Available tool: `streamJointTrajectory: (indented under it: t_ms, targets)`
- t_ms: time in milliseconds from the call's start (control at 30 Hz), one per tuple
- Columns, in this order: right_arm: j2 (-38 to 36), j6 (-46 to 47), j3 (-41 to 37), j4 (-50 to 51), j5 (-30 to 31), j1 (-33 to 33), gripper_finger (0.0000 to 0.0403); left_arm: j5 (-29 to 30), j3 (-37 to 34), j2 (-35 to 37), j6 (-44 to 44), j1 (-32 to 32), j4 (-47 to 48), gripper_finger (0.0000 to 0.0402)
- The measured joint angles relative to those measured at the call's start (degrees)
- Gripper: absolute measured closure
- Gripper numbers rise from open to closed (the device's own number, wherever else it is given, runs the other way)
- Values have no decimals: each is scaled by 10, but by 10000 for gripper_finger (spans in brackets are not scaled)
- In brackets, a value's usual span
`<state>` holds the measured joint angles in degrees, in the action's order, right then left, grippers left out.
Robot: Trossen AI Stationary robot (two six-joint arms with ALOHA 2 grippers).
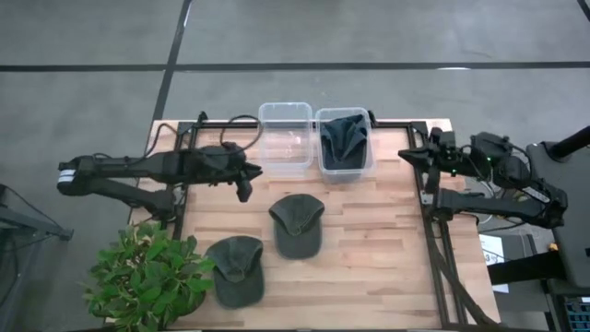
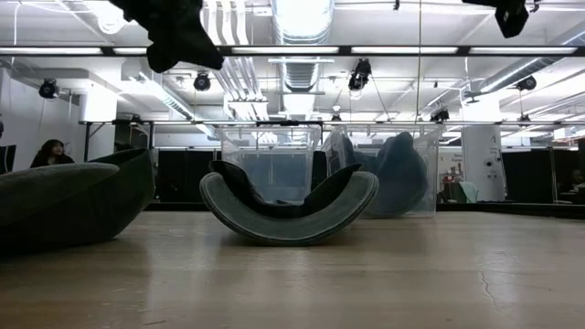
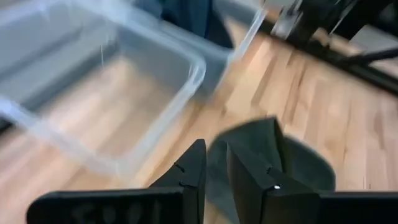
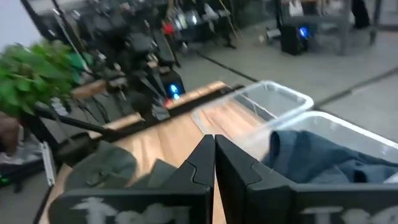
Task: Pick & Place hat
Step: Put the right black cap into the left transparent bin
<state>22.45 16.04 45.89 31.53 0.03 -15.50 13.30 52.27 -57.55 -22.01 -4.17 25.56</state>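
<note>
Wooden slatted worktop [image 1: 387,240] carries everything. Nearest its front left corner, beside a leafy green potted plant [image 1: 147,277], lies a dark green cloth cap [image 1: 237,267], brim toward the front edge. Just behind it, near the worktop's middle, a second dark green cloth cap [image 1: 297,224] lies free; the low view shows it rocked up on its curved brim. Left gripper [image 1: 245,180] hangs above the worktop left of that middle cap and short of the back edge, fingers nearly pressed together with a thin gap, nothing held; its wrist view looks down on the cap [image 3: 273,155] just past the fingertips [image 3: 194,165]. At the back edge stand two clear plastic bins side by side: the left empty bin [image 1: 286,138], and the right bin [image 1: 345,143] with a dark blue-grey hat [image 1: 345,138] already inside. Right gripper [image 1: 417,157] waits over the worktop, just inside its right edge near the back, fingers shut, empty. Judgement: the step in hand looks like the left arm's approach to the middle cap. To do it well, spread the fingers before descending, come down over the crown's edge rather than the stiff brim, pinch a fold of cloth, then lift clear of the bin wall before carrying it to the back edge.
</note>
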Motion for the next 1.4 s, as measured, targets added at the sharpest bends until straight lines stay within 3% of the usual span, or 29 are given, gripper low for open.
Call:
streamJointTrajectory:
  t_ms: [167, 400, 767, 1400]
  targets:
    - [-60, -2, -70, -55, -21, 0, 394, -14, 58, -55, -86, 6, 85, 344]
    - [-127, 0, -131, -70, -36, 0, 394, -109, 71, -92, -179, 10, 90, 344]
    - [-221, 5, -203, -112, -45, 0, 394, -113, 70, -148, -278, 62, 110, 344]
    - [-224, 5, -263, -144, -62, 0, 394, -114, 85, -254, -514, 133, 114, 344]
